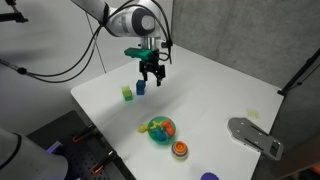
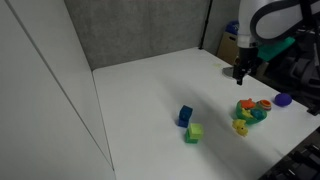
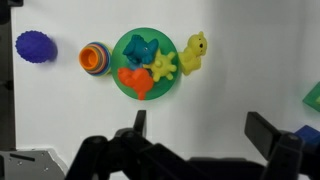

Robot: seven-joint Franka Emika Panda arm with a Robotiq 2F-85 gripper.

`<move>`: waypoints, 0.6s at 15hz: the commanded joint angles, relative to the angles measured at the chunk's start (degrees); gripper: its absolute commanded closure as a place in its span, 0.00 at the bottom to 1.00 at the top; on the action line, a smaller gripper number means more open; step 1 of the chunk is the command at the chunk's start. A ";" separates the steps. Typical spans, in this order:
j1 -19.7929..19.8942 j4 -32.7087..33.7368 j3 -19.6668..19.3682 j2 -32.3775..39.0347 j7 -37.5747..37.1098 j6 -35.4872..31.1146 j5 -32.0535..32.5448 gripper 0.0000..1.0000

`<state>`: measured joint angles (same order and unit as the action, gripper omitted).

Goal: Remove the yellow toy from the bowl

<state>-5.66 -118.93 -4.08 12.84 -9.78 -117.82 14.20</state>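
Note:
The teal-green bowl (image 3: pixel 121 48) holds a blue toy, an orange-red toy and a yellow-green toy (image 3: pixel 163 67). The yellow toy (image 3: pixel 194 52) lies on the table just outside the bowl, touching its rim. The toy (image 1: pixel 143 127) (image 2: pixel 240 126) and the bowl (image 1: pixel 160 139) (image 2: pixel 256 119) show in both exterior views. My gripper (image 3: pixel 203 128) is open and empty. It hangs well above the table (image 1: pixel 150 75) (image 2: pixel 240 72), closer to the bowl than to the two cubes.
A stack of rainbow-coloured rings (image 3: pixel 95 57) and a purple spiky ball (image 3: pixel 35 46) lie beside the bowl. A yellow-green cube (image 1: pixel 127 93) and a blue cube (image 1: pixel 140 87) sit off to the gripper's side. A grey flat object (image 1: pixel 255 135) lies at the table's edge.

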 commanded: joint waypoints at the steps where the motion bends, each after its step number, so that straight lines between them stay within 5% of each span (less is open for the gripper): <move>1: 2.68 1.22 1.56 -5.16 5.46 4.05 -3.36 0.00; 9: 6.39 -0.09 1.23 -13.97 14.47 4.89 -16.11 0.00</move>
<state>-0.58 -118.25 -3.07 1.78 2.17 -114.17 0.57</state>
